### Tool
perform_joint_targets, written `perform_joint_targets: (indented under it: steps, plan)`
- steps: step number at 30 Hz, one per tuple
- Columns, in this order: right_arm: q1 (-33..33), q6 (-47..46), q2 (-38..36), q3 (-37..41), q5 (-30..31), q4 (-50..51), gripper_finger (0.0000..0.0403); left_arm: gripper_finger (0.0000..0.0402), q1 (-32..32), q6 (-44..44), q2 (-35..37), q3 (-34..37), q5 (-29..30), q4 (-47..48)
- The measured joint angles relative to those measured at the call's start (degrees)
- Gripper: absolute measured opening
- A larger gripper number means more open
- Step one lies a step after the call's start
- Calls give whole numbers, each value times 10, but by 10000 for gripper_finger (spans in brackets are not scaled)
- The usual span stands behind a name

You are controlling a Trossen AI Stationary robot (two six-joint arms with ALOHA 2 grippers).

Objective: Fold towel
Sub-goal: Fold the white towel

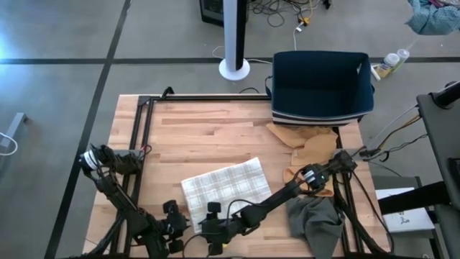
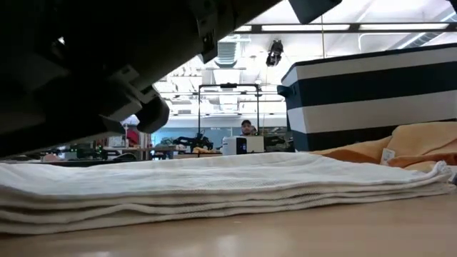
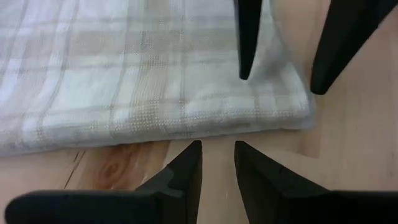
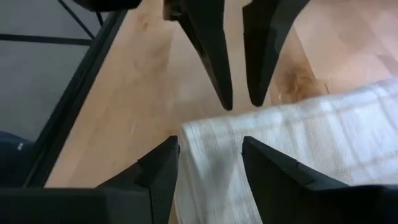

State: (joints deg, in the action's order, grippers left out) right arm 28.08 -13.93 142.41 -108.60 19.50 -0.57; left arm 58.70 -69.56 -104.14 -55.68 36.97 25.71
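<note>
A white towel with faint tan checks (image 1: pixel 226 185) lies folded in several layers, flat on the wooden table (image 1: pixel 208 129); the low view shows its stacked edges (image 2: pixel 214 189). My right gripper (image 4: pixel 210 138) is open at the towel's near left corner (image 4: pixel 193 132), one finger over the cloth and one over bare wood beside it. My left gripper (image 3: pixel 216 144) faces it from the other side, just off the towel's left edge, with a narrow gap and nothing between its fingers. In the high view both sit at the near left corner, left (image 1: pixel 176 217) and right (image 1: pixel 213 214). My right gripper's fingers stand on either side of the towel's near left corner (image 3: pixel 303 112), slanting down from the table's right. I cannot tell whether they touch the cloth, which lies flat.
A navy striped bin (image 1: pixel 321 86) stands at the back right, with tan cloths (image 1: pixel 309 144) in front of it. A grey cloth (image 1: pixel 316 219) lies at the near right. A black frame (image 1: pixel 140 144) runs along the table's left side. A person (image 2: pixel 247 127) sits far off in the room.
</note>
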Motion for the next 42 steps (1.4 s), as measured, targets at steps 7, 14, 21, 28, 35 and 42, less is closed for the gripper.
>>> perform_joint_targets:
  steps: [7,14,21,28,35,42]
  plan:
    - [-8,5,18,0,-5,-1,155,87,-2,41,0,0,0,-52]
    - [-8,15,19,1,-5,-4,148,87,-5,88,0,0,-52,-113]
    - [-6,30,16,1,-6,-17,143,87,-5,88,0,1,-71,-107]
    - [-8,8,19,1,-30,-24,111,87,-22,91,0,20,-64,-113]
    - [-8,0,19,1,-31,-26,54,87,-22,83,1,35,-77,-122]
    - [-9,6,14,2,-35,-19,7,87,-22,80,1,35,-78,-122]
